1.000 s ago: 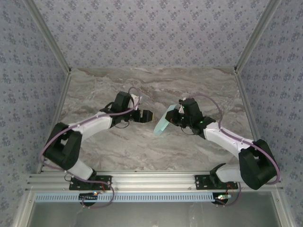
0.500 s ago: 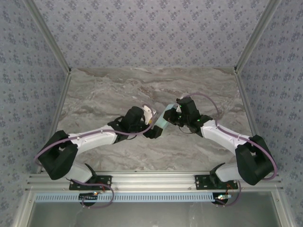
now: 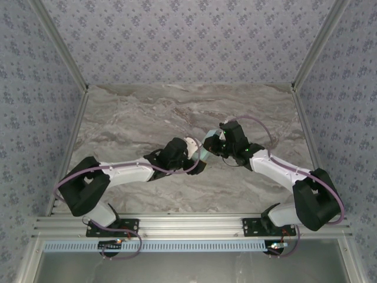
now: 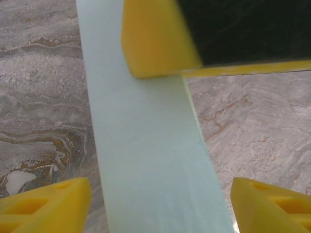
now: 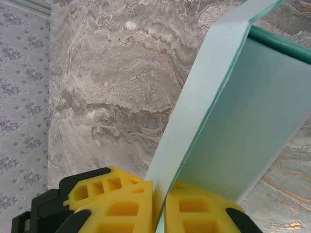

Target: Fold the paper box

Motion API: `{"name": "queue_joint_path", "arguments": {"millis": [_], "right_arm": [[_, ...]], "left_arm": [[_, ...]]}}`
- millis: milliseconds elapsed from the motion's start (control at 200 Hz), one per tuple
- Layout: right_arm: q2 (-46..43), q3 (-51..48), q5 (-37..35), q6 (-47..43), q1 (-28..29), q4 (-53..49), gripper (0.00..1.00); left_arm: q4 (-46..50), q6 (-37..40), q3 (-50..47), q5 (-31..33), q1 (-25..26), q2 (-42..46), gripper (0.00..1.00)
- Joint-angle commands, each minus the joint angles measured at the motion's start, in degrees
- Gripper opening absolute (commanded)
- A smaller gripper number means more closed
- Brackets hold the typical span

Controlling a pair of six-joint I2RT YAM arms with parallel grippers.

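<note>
Turquoise paper box [image 5: 228,121] is clamped by right end effector [image 5: 159,191], left end effector [image 4: 160,199] apart around it, over table [image 4: 43,97].

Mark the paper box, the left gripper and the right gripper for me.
paper box [image 4: 146,145], left wrist view, middle of the pale panel.
left gripper [image 4: 160,206], left wrist view, midway between its yellow fingertips.
right gripper [image 5: 159,211], right wrist view, midway between its fingertips, on the clamped sheet.

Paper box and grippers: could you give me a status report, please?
Right gripper shut on paper box. Left gripper open, flanking it. No obstruction seen.
</note>
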State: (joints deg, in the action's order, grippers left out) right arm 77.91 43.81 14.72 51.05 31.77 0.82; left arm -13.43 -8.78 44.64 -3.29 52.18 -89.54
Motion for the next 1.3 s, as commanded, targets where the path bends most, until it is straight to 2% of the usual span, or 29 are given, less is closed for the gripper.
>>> {"name": "queue_joint_path", "arguments": {"millis": [0,265,500,645,775,1049,1294], "right_arm": [[0.9,0.1,-3.1,-2.0,-0.2,-2.5,0.13],[0.4,0.2,-2.7,-2.1,-0.4,-2.4,0.16],[-2.9,1.8,-3.0,-4.1,-1.2,-4.3,0.33],[-6.2,3.1,-2.7,-6.7,-2.0,-6.7,0.48],[-9.1,4.7,-2.9,-11.7,-3.1,-11.2,0.56],[-13.0,8.4,-3.2,-25.9,-8.7,-22.6,0.62],[-12.4,9.9,-4.2,-39.5,-12.1,-22.6,0.63]], "left_arm": [[-2.3,1.0,1.9,1.0,0.3,-1.3,0.72],[-2.8,1.3,1.1,1.9,0.3,-1.7,0.58],[-2.2,2.6,0.0,2.1,-0.7,-0.4,0.48],[-1.8,4.2,-0.6,1.0,-2.2,0.8,0.43],[-1.7,5.5,-1.1,-1.3,-3.9,1.7,0.39],[-0.3,8.9,-1.7,-6.0,-6.6,4.0,0.35],[2.8,13.1,-0.4,-10.0,-8.7,6.2,0.31]]}}
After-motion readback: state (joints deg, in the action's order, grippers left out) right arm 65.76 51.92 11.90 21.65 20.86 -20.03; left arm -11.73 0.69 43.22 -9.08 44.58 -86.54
